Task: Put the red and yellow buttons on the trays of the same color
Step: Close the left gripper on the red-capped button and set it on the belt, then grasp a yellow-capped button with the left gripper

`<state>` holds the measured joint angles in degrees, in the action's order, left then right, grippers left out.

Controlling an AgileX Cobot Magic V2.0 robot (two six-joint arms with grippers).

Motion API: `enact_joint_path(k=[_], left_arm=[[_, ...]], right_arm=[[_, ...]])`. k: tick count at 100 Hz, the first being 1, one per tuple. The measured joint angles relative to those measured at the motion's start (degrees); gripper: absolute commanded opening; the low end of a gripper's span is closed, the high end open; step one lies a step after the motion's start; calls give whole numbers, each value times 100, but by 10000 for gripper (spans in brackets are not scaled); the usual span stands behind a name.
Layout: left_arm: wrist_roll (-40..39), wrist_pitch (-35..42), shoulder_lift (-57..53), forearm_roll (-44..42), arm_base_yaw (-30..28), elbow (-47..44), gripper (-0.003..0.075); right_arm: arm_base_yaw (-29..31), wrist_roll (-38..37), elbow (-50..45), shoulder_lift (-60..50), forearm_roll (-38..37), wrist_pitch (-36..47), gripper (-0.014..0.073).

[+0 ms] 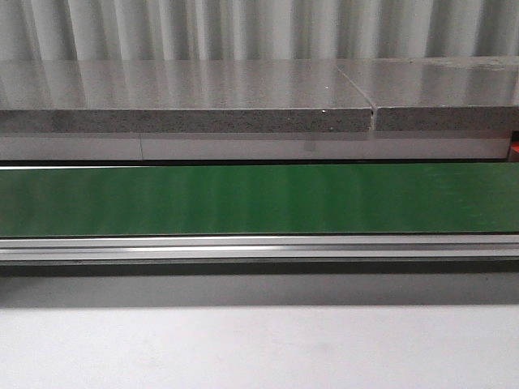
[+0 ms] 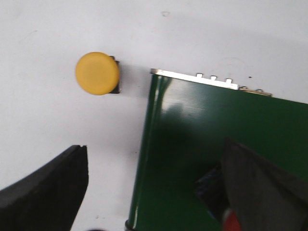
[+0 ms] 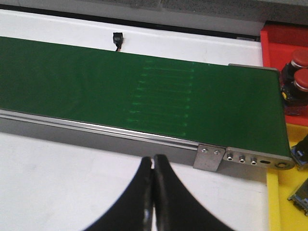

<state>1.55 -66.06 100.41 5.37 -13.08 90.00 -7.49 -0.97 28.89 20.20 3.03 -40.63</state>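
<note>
A yellow button (image 2: 97,73) with a dark base sits on the white table just off the end of the green belt (image 2: 202,130). My left gripper (image 2: 154,192) hangs open above the belt's end, apart from the button, with nothing between its fingers. A dark block with a bit of red (image 2: 233,220) shows on the belt, mostly hidden behind one finger (image 2: 264,187). My right gripper (image 3: 153,160) is shut and empty over the white table in front of the belt (image 3: 144,86). Two red buttons (image 3: 302,79) stand on the red tray (image 3: 276,41). The yellow tray (image 3: 284,192) lies beside it.
The front view shows the green belt (image 1: 259,198), its metal rail (image 1: 259,247) and a grey ledge (image 1: 186,97) behind. A metal bracket (image 3: 210,158) marks the belt's end. Small dark parts (image 3: 301,197) lie on the yellow tray's edge. A small connector (image 3: 117,39) sits behind the belt.
</note>
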Motion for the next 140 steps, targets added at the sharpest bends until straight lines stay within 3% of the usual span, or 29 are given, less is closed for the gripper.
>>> enact_joint_path(k=[27,100,121,140], left_arm=[[-34,1,512,138,-544,77,554],[-44,159,2093,333,-556,1265,551],[-44,162,2386,333,-556,1309,482],[-44,162,2412,333,-556,1309,337]], right_arm=[[0,0,0,0,0,0,-65],[0,0,0,0,0,0,-65],[0,0,0,0,0,0,-65],[0,0,0,0,0,0,-65]])
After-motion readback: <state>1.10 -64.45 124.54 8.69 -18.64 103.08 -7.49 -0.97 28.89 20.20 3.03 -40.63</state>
